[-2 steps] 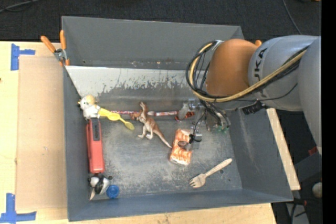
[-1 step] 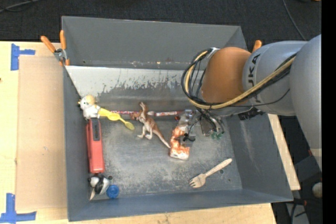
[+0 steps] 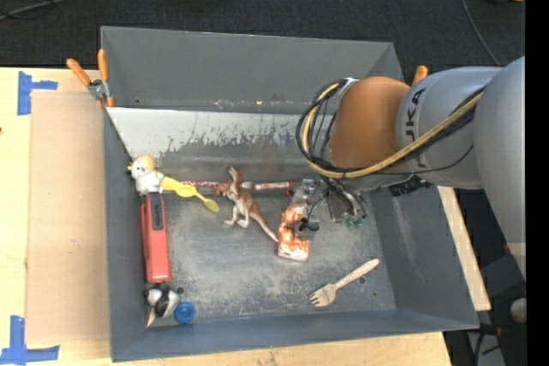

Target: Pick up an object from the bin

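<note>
My gripper (image 3: 319,203) hangs low over the middle right of the bin floor, under the arm's orange cover. Its lower end is right above a small orange and white packet (image 3: 292,243), which lies tilted on the floor; whether they touch I cannot tell. A brown toy dinosaur (image 3: 243,203) stands just left of the gripper. Behind the dinosaur a thin pink and red stick (image 3: 257,184) lies along the floor, its right end reaching under the gripper.
A pale wooden fork (image 3: 344,283) lies near the front right. Along the left wall are a white and yellow toy figure (image 3: 145,175), a yellow spoon (image 3: 190,193) and a long red bar (image 3: 155,241). A small black and white toy with a blue cap (image 3: 168,305) is in the front left corner.
</note>
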Controlling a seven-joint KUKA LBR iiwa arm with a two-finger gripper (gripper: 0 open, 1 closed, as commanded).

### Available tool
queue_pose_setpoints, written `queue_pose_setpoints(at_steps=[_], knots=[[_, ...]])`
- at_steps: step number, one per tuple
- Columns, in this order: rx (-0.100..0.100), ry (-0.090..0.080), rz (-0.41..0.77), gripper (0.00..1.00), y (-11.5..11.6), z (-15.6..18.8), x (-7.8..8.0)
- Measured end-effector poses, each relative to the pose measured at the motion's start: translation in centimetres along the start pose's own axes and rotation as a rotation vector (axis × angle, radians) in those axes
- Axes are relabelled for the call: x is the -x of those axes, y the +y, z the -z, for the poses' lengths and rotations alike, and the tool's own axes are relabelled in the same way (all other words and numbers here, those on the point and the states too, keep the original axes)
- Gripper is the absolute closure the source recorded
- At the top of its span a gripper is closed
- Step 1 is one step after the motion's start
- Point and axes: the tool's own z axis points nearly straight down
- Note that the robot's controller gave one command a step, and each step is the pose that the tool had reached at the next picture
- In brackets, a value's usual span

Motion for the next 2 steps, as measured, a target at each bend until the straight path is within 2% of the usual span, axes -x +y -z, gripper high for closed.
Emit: queue_pose_setpoints(at_steps=[1,2], knots=[[0.0,0.007,0.085,1.0,0.0,2.6,-0.4],[0.001,0.002,0.044,1.0,-1.2,11.8,0.3]])
